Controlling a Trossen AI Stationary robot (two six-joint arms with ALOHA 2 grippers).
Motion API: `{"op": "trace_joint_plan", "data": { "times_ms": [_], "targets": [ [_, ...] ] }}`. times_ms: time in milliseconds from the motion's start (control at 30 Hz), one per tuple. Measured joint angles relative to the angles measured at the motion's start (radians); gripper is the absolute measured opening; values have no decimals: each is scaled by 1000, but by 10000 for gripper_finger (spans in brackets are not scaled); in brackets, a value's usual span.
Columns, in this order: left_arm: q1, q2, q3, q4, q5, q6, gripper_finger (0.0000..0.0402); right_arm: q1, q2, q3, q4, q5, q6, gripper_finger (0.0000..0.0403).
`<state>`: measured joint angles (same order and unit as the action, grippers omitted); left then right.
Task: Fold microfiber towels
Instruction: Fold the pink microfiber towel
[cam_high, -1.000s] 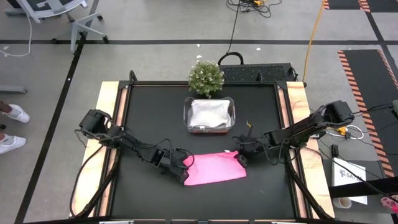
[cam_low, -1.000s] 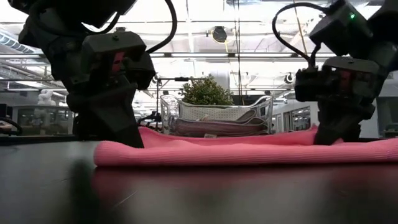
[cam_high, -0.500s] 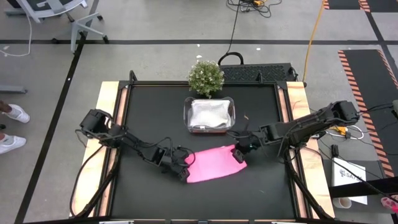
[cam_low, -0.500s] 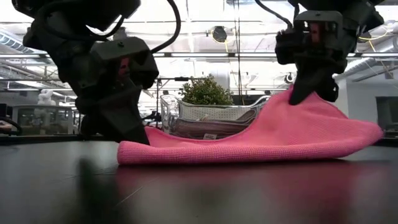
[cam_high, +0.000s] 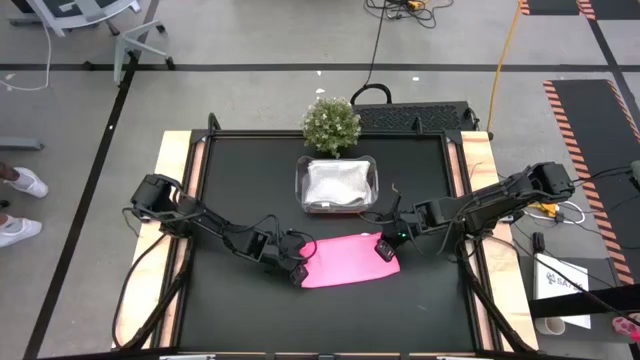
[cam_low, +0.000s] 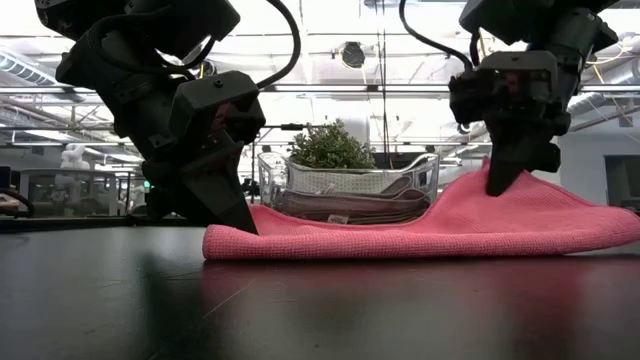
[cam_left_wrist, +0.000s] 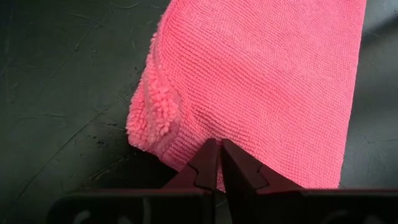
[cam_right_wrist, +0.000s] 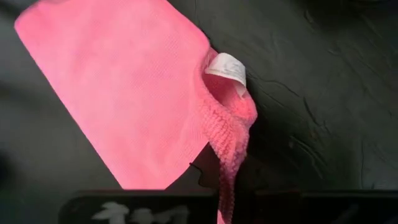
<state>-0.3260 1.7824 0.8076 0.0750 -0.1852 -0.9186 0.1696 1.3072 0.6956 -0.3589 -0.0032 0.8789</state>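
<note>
Currently we see the pink towel (cam_high: 350, 261) mid-table, left gripper (cam_high: 297, 275) & right gripper (cam_high: 384, 249) each pinching an end. Risk: right's thin hold on the raised corner slips, fold flops crooked.

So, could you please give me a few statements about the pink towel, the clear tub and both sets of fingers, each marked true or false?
1. The bright pink microfiber towel lies on the black table. True.
2. The right gripper, fingers shut, pinches the pink towel's right end. True.
3. The left gripper hangs open, well clear of the towel. False: its fingers are shut on the towel's left edge.
4. The clear plastic tub is empty. False: it holds folded cloth, light grey on top.
5. A small green potted plant stands at the table's far edge, behind the tub. True.
6. The pink towel rests inside the tub. False: it lies on the table in front of the tub.
</note>
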Motion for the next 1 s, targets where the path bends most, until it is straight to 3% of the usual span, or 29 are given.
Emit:
{"op": "trace_joint_plan", "data": {
  "times_ms": [300, 567, 1000],
  "targets": [
    [1, 0, 0, 2, 0, -1, 26, 0, 0, 14, -2, -27, 115, 0],
    [18, -1, 0, 3, 2, 31, 26, -12, 19, 175, -44, -24, 74, 0],
    [26, -2, 0, 6, 2, 34, 26, -37, 307, 374, -9, -146, 0, 0]
  ]
}}
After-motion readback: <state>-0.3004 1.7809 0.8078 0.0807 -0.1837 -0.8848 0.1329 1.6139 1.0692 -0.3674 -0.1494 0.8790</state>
